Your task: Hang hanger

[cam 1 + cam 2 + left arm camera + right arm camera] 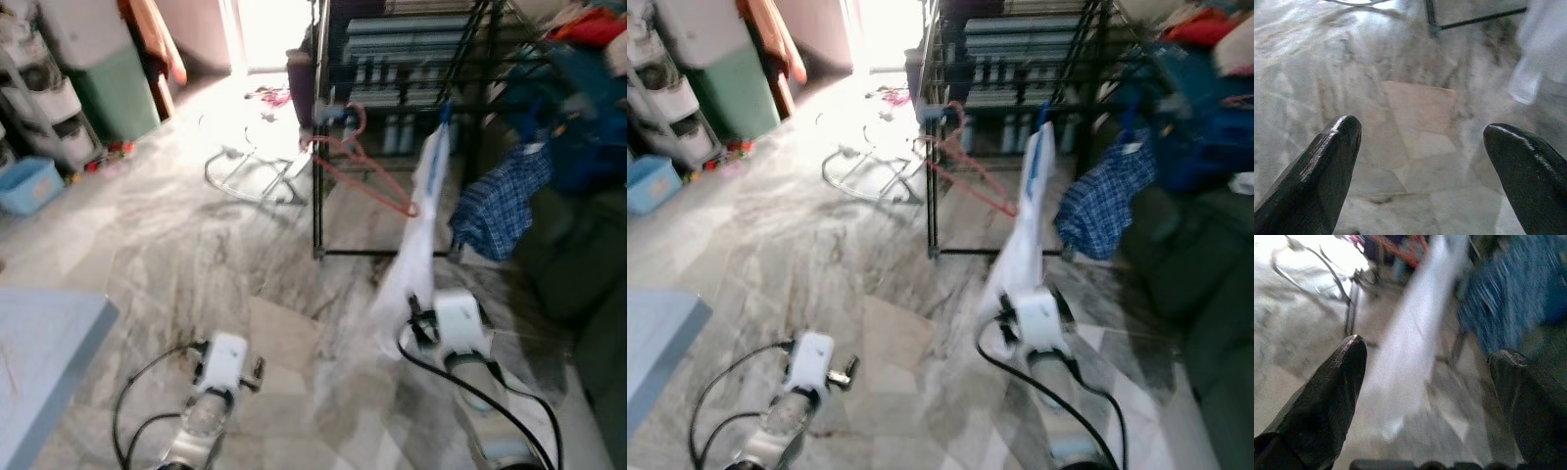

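On the black rack [318,147] far ahead hangs the pink hanger [358,162], beside white cloth [416,245]. Both the left gripper [1422,171] and right gripper [1427,396] gape wide, holding nothing.

You are looking at a pink hanger [358,162], a thin wire frame, hanging tilted off the front of the black metal rack [318,147]. Its hook is catching up by the rack's upright post, and its long arm is slanting down toward a white garment [419,225] hanging just beside it. The hanger's lower corner is sitting close against that garment; contact unclear through blur.
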